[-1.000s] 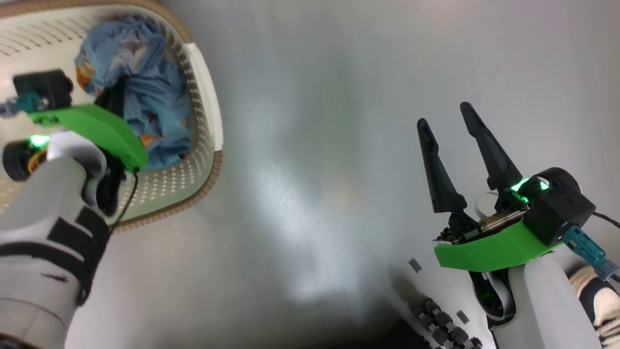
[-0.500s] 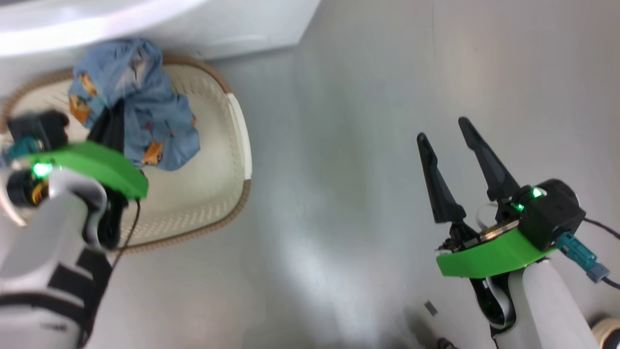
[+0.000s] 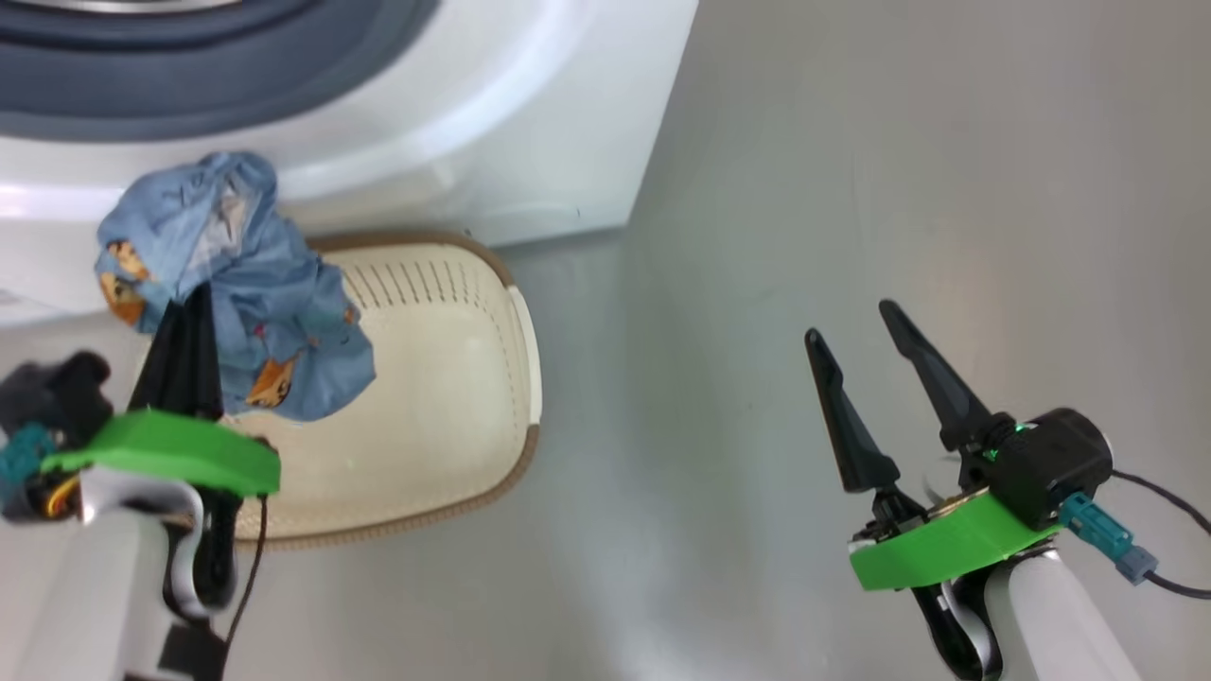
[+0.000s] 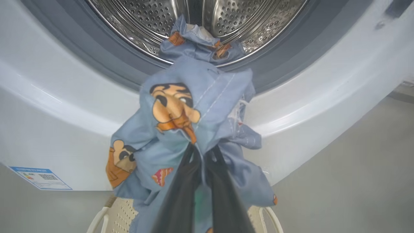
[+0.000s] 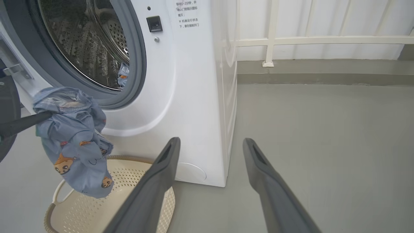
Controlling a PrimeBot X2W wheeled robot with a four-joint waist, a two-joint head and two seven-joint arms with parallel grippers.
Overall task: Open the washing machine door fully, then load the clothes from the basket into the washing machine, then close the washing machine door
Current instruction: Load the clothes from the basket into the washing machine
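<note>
1. Grey, smooth floor [image 3: 804,189] runs out to a white railing [image 5: 271,38] against a pale wall. The washing machine [image 5: 194,97] stands on it, white and boxy.
2. Its round opening is uncovered, with a grey-blue gasket [image 3: 189,57] ringing the perforated steel drum [image 4: 139,19]. At the left edge of the right wrist view, a dark curved edge beside a metal hinge [image 5: 16,70] looks like the washing machine door [image 5: 5,97] swung aside.
3. A small blue label sticker [image 4: 40,178] sits at a lower corner of the machine's front.
4. The basket [image 3: 454,378] rests on the floor just in front of the machine. It is cream and perforated, with a brown woven-look rim and a white handle, and its bare bottom shows.
5. The clothes [image 3: 255,312] in play are one crumpled light-blue garment printed with orange-brown cartoon figures. It hangs in the air over the left part of the basket, in front of the machine and below the drum opening. Whether its lowest fold touches the basket cannot be told.
6. A second light-blue piece [image 4: 197,35] lies at the lower front edge of the drum.
7. The left gripper [image 4: 202,152] has its two dark fingers pinched together on the hanging garment, with fabric bunched around the tips.
8. The right gripper [image 3: 851,323] is spread wide and holds nothing. It sits over bare floor, well apart from the basket and to the right of the machine's corner.
</note>
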